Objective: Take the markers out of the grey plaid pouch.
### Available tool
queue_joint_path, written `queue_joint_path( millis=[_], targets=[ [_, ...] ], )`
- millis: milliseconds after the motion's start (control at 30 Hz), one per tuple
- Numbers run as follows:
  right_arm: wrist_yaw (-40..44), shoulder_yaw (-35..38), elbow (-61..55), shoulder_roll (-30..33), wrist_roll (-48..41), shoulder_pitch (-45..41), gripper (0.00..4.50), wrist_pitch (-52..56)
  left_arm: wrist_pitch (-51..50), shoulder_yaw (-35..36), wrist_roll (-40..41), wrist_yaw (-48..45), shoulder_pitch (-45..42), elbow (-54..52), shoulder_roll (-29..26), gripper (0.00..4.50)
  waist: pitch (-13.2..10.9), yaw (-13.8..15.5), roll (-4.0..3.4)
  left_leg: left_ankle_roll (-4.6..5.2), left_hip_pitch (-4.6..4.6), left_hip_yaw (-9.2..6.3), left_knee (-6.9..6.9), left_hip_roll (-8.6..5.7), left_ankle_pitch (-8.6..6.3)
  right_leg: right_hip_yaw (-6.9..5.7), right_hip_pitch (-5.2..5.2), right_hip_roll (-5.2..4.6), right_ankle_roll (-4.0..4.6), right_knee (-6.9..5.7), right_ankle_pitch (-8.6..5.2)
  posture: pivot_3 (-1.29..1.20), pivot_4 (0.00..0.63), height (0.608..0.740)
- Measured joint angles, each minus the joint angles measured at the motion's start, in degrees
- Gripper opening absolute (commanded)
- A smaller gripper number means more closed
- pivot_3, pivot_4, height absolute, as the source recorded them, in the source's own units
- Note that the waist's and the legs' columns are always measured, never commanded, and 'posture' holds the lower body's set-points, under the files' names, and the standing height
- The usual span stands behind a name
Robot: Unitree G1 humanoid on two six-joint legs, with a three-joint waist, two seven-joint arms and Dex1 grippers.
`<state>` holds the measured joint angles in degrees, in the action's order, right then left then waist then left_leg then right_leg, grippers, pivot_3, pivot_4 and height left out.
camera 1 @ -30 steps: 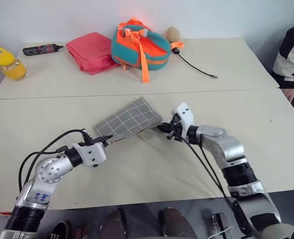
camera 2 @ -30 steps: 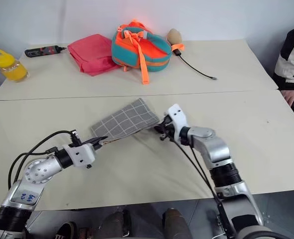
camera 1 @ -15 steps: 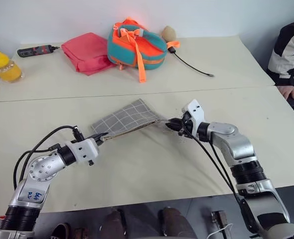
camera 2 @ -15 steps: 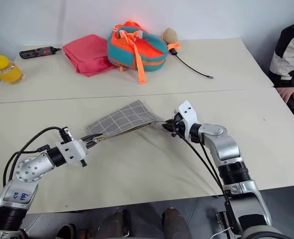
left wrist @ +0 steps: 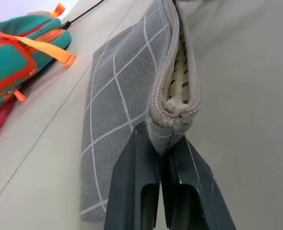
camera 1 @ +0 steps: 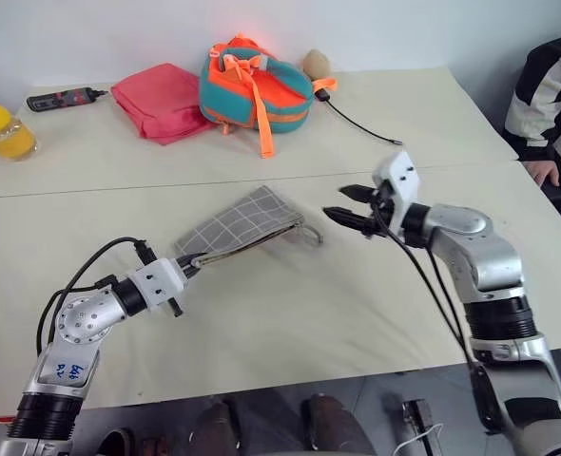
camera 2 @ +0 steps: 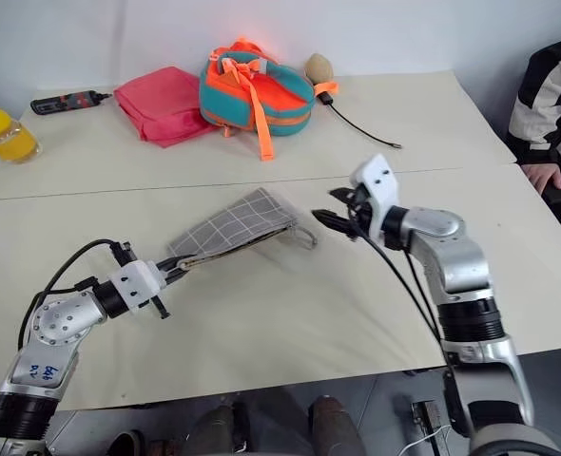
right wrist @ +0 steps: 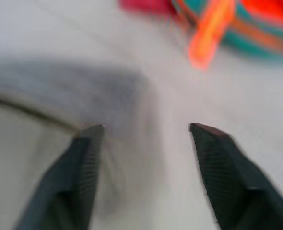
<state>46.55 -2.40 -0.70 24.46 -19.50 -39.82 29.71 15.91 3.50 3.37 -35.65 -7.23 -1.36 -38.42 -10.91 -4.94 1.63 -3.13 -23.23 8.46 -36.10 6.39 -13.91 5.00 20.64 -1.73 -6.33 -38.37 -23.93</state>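
**Pouch pinched at one end, right gripper open above table**

The grey plaid pouch (camera 1: 247, 225) is held tilted near the middle of the table (camera 1: 290, 313), w/ its zipper edge facing the robot. The left gripper (camera 1: 191, 265) has its two fingers closed tight on the pouch's near-left end (the left wrist view shows the zipper end (left wrist: 172, 108) squeezed between the black fingers, zip parted a little, pale lining inside). No markers can be made out in the gap.

The right gripper (camera 1: 354, 206) hangs above the table just right of the pouch's far end, apart from it, jaws about halfway apart w/ nothing between them. The pouch's small grey cord loop (camera 1: 309, 235) lies on the table between pouch and gripper.

At the back of the table: pink-red folded cloth (camera 1: 157, 100), teal-and-orange bag (camera 1: 257, 84), black cable (camera 1: 361, 123), long black-and-red tool (camera 1: 60, 97), and yellow bottle (camera 1: 3, 128) at far left. A person's striped sleeve (camera 1: 547, 95) and hand (camera 1: 543, 171) are at the right edge.
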Motion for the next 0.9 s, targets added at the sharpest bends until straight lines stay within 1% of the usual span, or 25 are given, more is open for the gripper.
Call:
queue_joint_path(
  millis=[67,167,267,367,500,733,800,900],
  targets=[
    [-0.2,-2.2,-3.2,-3.0,-0.2,0.3,1.15,-0.9,-1.0,0.0,0.7,-0.2,-1.3,-0.4,0.2,0.0,0.0,0.1,0.0,-0.03,0.0,0.0,-0.01,0.04,-0.02,-0.01,0.02,0.05,0.0,-0.07,0.0,0.0,0.15,0.74],
    [-1.0,-6.9,-5.7,-4.8,2.2,2.6,0.09,-3.9,-2.9,0.2,1.4,-0.2,-1.8,-1.5,0.8,0.0,0.0,0.3,0.0,-0.02,-0.01,0.0,-0.05,0.04,-0.07,-0.02,0.0,0.02,-0.04,-0.03,0.02,0.0,0.15,0.74],
    [-1.9,-12.3,-5.8,-5.5,6.7,5.6,0.03,-7.0,-4.2,0.2,1.4,-0.2,-2.3,-2.8,1.3,0.0,0.0,0.2,0.01,-0.01,-0.02,0.05,-0.09,0.02,-0.09,0.06,0.01,0.02,-0.04,0.01,0.02,0.0,0.15,0.74],
    [-1.9,-14.5,-5.8,-5.2,9.8,5.8,0.03,-9.8,-4.9,0.1,1.4,-0.2,-2.7,-3.3,1.5,0.0,0.0,0.1,0.01,-0.01,0.0,0.09,-0.17,0.04,-0.08,0.06,0.0,0.05,-0.04,-0.04,0.02,0.0,0.15,0.74],
    [-2.5,-15.4,-3.2,-4.4,14.1,5.5,0.03,-13.3,-5.4,0.0,1.4,-0.2,-3.0,-4.2,1.8,0.0,0.0,0.1,0.01,-0.01,0.02,0.13,-0.18,0.09,-0.08,0.07,0.0,0.11,-0.03,-0.06,0.03,0.0,0.15,0.74],
    [-3.1,-15.2,-1.1,-5.0,15.6,4.6,0.03,-14.3,-5.3,-0.3,0.9,-0.8,-3.4,-4.6,1.8,0.0,0.0,0.1,0.01,-0.03,0.03,0.12,-0.15,0.13,-0.09,0.09,0.03,0.14,-0.03,-0.08,0.03,0.0,0.15,0.74],
    [-3.2,-15.8,-0.4,-4.5,17.9,4.1,0.03,-16.1,-5.6,-0.7,1.0,-1.3,-3.6,-4.7,2.1,0.0,0.0,0.1,0.01,-0.03,0.02,0.13,-0.17,0.13,-0.09,0.09,0.03,0.14,-0.03,-0.08,0.03,0.0,0.15,0.74],
    [-4.0,-19.0,2.2,-2.3,24.2,2.8,0.03,-20.8,-7.5,-1.9,1.9,-2.6,-4.4,-6.2,2.4,0.0,0.0,0.1,0.01,-0.03,0.02,0.16,-0.2,0.12,-0.09,0.1,0.02,0.14,-0.03,-0.08,0.03,0.0,0.15,0.74]
  ],
)
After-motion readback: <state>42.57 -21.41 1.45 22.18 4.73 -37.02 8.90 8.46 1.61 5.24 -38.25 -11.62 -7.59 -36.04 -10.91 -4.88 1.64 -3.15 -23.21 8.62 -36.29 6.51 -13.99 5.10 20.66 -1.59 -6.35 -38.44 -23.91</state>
